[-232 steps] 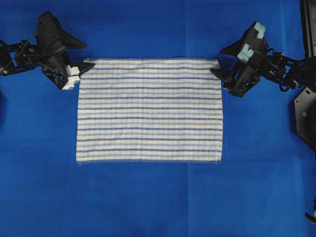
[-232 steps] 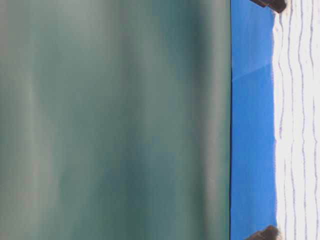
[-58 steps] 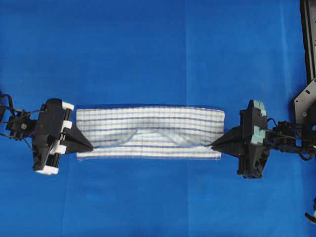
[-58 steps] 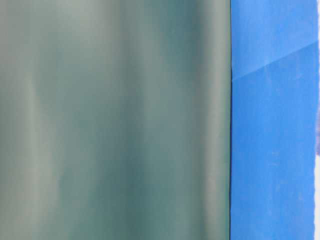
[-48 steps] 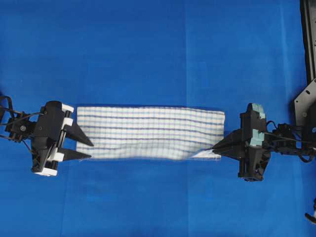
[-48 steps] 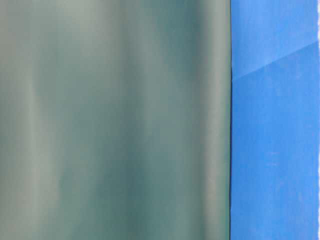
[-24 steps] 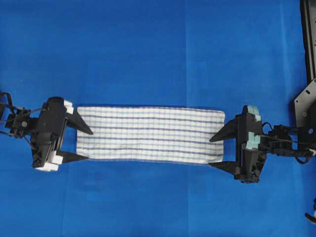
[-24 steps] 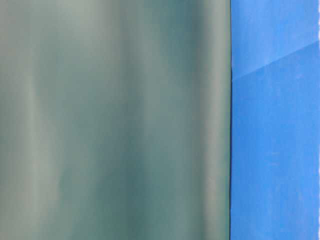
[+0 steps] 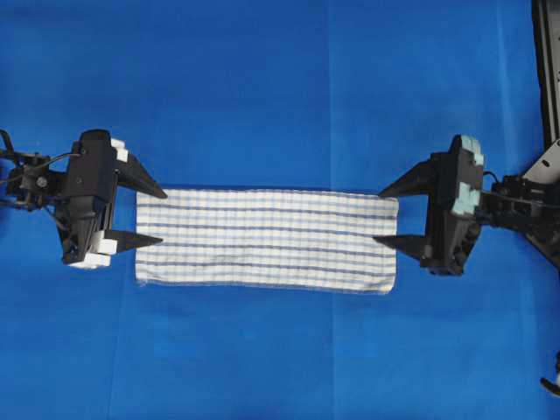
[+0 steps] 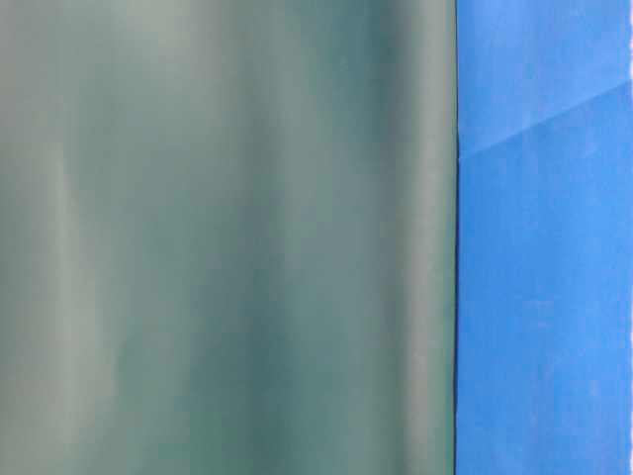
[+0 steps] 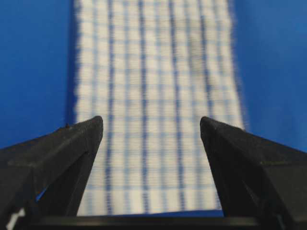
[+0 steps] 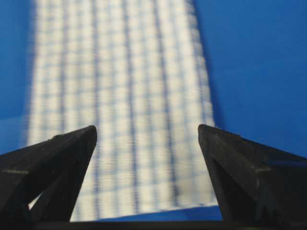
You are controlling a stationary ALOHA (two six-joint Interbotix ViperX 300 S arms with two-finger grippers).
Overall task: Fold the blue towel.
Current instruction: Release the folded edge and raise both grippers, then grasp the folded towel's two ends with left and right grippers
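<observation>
The blue towel point(image 9: 267, 239) lies flat on the blue sheet, folded once into a long narrow strip of white cloth with blue checks. My left gripper point(image 9: 160, 214) stands open at its left short edge, fingertips just off the cloth, nothing between them. My right gripper point(image 9: 381, 215) is open at the right short edge, also empty. In the left wrist view the towel point(image 11: 153, 105) stretches away between the spread fingers of the left gripper point(image 11: 151, 123). The right wrist view shows the towel point(image 12: 120, 110) beyond the right gripper point(image 12: 147, 130). In the table-level view only the towel's pale edge point(image 10: 630, 59) shows.
A plain blue sheet point(image 9: 280, 87) covers the whole table. Black arm mount hardware point(image 9: 547, 70) stands at the right edge. The table-level view is mostly filled by a blurred grey-green surface point(image 10: 227, 237) beside the blue sheet point(image 10: 544, 297).
Both grippers brought the towel's far edge over to the near edge, opened and let go. Since half a second ago both have drawn up the picture and slightly away.
</observation>
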